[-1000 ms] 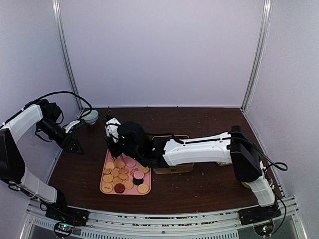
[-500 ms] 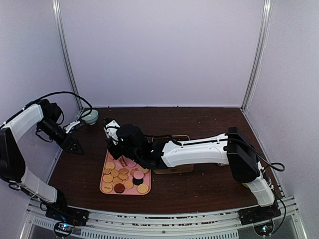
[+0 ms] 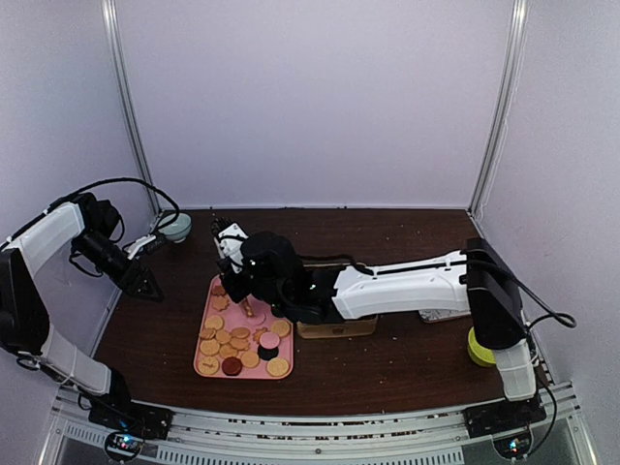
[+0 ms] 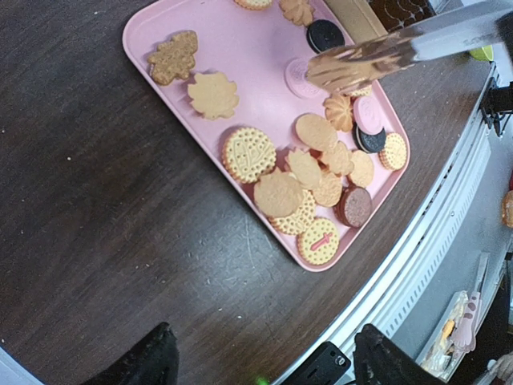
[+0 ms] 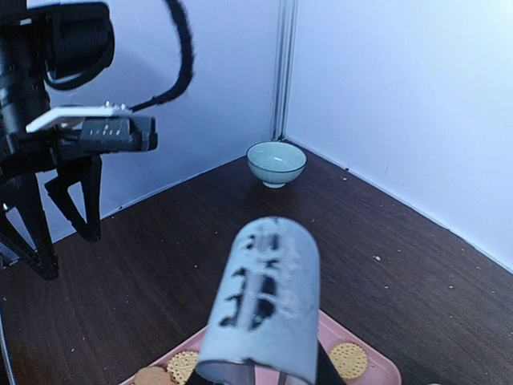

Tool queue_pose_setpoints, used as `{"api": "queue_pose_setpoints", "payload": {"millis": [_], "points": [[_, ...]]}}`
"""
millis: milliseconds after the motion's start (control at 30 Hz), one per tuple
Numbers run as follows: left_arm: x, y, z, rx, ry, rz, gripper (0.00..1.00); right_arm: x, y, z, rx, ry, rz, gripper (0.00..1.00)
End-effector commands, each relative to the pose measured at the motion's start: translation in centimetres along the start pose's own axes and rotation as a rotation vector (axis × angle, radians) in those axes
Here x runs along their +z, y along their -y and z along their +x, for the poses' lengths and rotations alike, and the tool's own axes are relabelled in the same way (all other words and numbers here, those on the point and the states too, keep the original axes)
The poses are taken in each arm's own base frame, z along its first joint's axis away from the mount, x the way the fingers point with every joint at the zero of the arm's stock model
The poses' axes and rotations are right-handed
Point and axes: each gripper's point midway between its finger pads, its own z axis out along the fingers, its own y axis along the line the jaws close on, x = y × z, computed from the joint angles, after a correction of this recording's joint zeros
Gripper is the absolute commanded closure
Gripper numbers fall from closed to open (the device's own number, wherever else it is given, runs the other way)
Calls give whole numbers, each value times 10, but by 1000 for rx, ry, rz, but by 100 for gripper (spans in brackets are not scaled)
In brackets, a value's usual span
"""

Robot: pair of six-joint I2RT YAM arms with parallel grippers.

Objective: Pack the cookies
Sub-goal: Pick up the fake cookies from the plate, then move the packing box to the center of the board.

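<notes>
Cookies [image 4: 304,172]: all on the pink tray [image 4: 256,68], toward the front of the dark table [image 4: 96,241]. Mostly tan rounds, overlapping in a loose heap at the tray's near end; two leaf-shaped ones lying apart at its far end; a few dark and pink ones among them.

Far left: left gripper [image 4: 264,361], jaws spread wide, nothing between them, hanging above bare table to the left of the tray.

Back left corner: pale green bowl [image 5: 276,163], upright, its glazed inside and part of its outer wall showing.

Over the tray: right gripper [image 3: 247,286] clamped on metal tongs [image 4: 385,56], tips low above a pink cookie near the tray's middle. Something tan at the tips; cookie or reflection, impossible to tell.

Just right of the tray: brown box [image 3: 339,328], touching or nearly touching the tray's edge, mostly hidden beneath the right arm [image 3: 407,286], contents not visible.

Far right: yellow-green object [image 3: 480,347] beside the right arm's base, too small to identify.
</notes>
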Motion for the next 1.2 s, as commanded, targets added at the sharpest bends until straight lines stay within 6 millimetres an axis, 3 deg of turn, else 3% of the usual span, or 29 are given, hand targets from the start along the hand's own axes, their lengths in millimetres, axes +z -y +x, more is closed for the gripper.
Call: {"api": "queue_pose_setpoints", "payload": {"millis": [0, 67, 267, 367, 600, 867, 1000, 1167], "points": [[-2, 2, 0, -4, 7, 15, 22, -51, 58, -86, 82, 198, 83, 98], [-3, 2, -1, 1, 10, 10, 22, -67, 80, -92, 94, 215, 103, 98], [-3, 1, -2, 7, 18, 1, 23, -100, 145, -72, 91, 178, 174, 100], [-2, 0, -2, 8, 19, 1, 23, -108, 166, -56, 81, 140, 198, 100], [-2, -2, -4, 6, 26, -5, 23, -107, 188, -30, 67, 82, 205, 100], [-3, -3, -5, 3, 25, -10, 23, -95, 187, -17, 59, 46, 191, 100], [-3, -3, -7, -1, 32, -2, 24, -104, 201, -17, 48, 54, 254, 100], [-2, -4, -14, -14, 50, 17, 25, -112, 238, -39, 46, 93, 363, 100]]}}
